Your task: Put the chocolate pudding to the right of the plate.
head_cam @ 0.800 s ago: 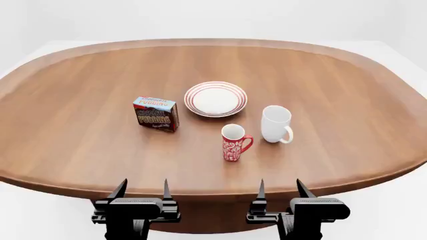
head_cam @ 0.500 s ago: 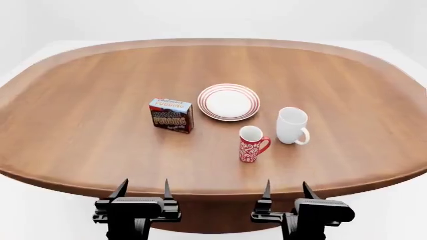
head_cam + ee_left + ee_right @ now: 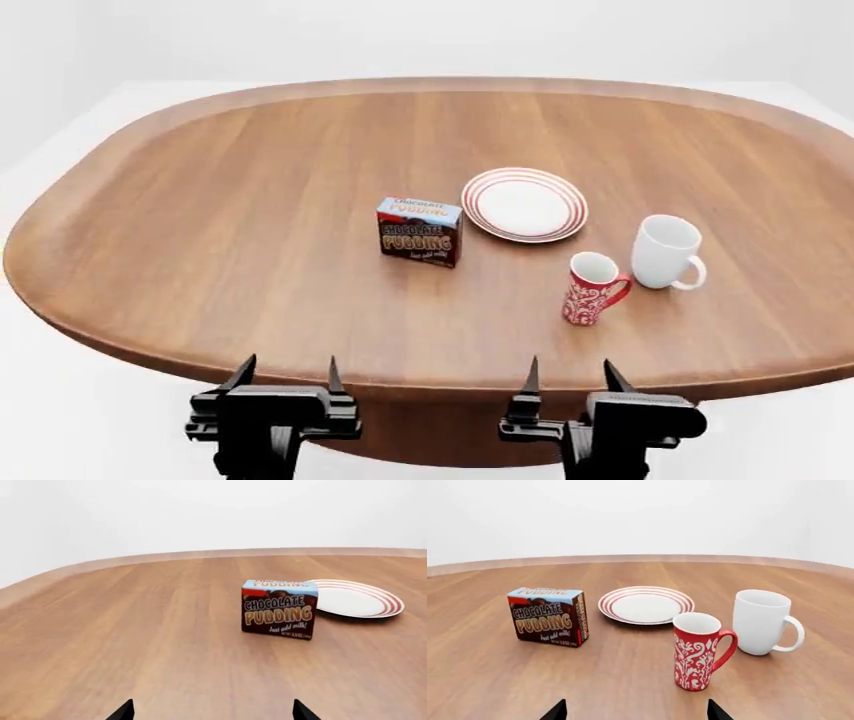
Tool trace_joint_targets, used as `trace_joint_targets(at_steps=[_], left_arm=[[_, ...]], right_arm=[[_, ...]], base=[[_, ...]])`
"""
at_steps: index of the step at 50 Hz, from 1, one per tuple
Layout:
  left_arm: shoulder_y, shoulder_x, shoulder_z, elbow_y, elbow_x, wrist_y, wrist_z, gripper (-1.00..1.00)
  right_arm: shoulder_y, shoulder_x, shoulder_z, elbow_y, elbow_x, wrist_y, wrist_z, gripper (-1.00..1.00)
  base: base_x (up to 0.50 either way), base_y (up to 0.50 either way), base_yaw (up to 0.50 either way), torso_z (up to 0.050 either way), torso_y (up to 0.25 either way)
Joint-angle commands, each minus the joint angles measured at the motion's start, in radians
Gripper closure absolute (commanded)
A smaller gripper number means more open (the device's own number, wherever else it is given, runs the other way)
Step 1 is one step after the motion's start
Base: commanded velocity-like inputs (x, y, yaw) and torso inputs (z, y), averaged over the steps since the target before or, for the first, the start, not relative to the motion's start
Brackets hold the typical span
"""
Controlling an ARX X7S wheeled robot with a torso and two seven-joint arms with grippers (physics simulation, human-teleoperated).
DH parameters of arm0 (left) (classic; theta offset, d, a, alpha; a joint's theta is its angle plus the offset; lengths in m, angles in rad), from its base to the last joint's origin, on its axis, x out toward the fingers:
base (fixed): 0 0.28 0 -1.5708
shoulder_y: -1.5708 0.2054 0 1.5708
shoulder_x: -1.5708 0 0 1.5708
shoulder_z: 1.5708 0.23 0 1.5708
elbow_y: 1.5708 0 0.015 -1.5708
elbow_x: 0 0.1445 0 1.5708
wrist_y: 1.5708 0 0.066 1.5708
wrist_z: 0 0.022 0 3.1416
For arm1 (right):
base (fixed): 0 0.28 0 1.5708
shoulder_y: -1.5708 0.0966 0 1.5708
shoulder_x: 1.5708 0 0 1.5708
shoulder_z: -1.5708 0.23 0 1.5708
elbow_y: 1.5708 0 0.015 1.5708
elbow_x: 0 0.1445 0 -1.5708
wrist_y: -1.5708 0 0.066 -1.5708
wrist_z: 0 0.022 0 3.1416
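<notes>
The chocolate pudding (image 3: 419,231) is a small dark brown carton with a light blue top, standing upright on the wooden table just left of the plate (image 3: 525,204), a round white plate with red rim rings. The carton also shows in the left wrist view (image 3: 279,608) and the right wrist view (image 3: 549,616), and so does the plate (image 3: 357,599) (image 3: 646,604). My left gripper (image 3: 287,377) and right gripper (image 3: 574,377) are both open and empty, held at the table's near edge, well short of the carton.
A red patterned mug (image 3: 590,288) (image 3: 698,650) stands near the front right of the plate. A plain white mug (image 3: 666,251) (image 3: 763,621) stands to the plate's right. The oval wooden table (image 3: 200,220) has a raised rim.
The head view has shifted left, so the carton, plate and mugs all appear further right in the picture. Both grippers stay open at the near edge.
</notes>
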Motion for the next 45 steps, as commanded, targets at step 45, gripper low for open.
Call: trace_joint_targets(at_steps=[45], left_arm=[[-0.398,-0.11,-0.059,0.387,-0.183,-0.711,-0.002,-1.0]], right_arm=[[0.466,0.111,0.05,-0.399,0.238,0.865,-0.048,-1.0]], base=[[0.46,0.0,0.0,0.0,0.0]])
